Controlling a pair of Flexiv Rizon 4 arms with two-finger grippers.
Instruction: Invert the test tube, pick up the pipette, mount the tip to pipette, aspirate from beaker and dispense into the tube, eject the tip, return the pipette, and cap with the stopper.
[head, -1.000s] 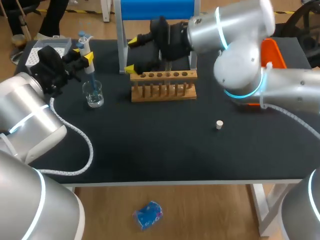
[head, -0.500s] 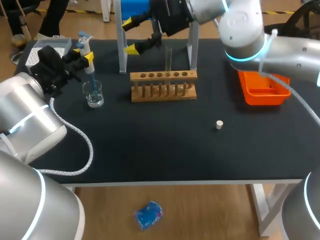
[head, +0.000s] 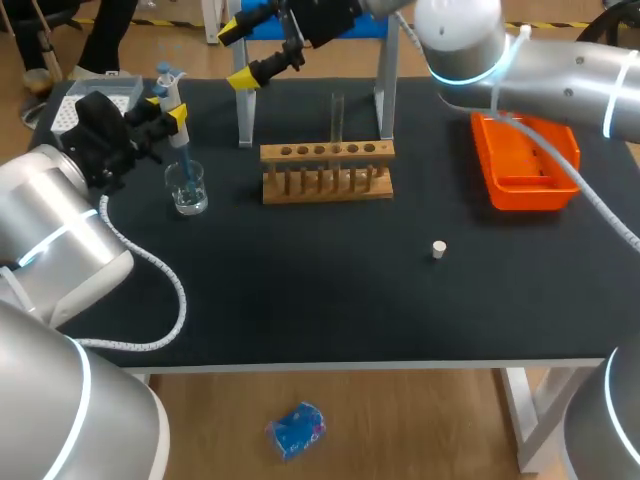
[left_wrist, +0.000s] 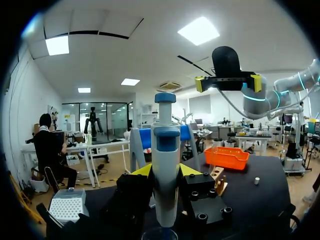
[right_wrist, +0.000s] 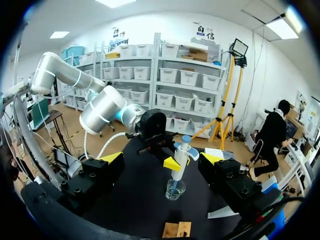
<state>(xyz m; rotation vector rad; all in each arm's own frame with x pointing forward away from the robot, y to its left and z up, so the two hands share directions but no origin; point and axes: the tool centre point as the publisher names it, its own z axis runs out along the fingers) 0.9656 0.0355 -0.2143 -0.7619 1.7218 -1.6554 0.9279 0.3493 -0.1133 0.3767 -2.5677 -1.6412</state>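
Observation:
My left gripper (head: 168, 105) is shut on the blue-and-white pipette (head: 174, 112), which stands upright with its tip down in the glass beaker (head: 187, 190). In the left wrist view the pipette (left_wrist: 165, 170) fills the gap of that gripper (left_wrist: 165, 171), above the beaker's rim (left_wrist: 159, 233). A clear test tube (head: 337, 118) stands upright in the wooden rack (head: 327, 172). My right gripper (head: 240, 52) hangs open and empty, high over the table's back edge, left of the rack. The right wrist view looks between its own gripper (right_wrist: 162, 158) at the pipette (right_wrist: 181, 159) and beaker (right_wrist: 175, 189). The white stopper (head: 438, 249) lies on the mat.
An orange tray (head: 560, 190) sits at the right. A white tip box (head: 90, 100) stands at the back left corner. A blue-topped frame (head: 243, 110) rises behind the rack. The black mat's front half holds only the stopper.
My right arm has lifted off the rack and swung back and to the left, leaving the test tube standing in the rack. The left arm and pipette have not moved.

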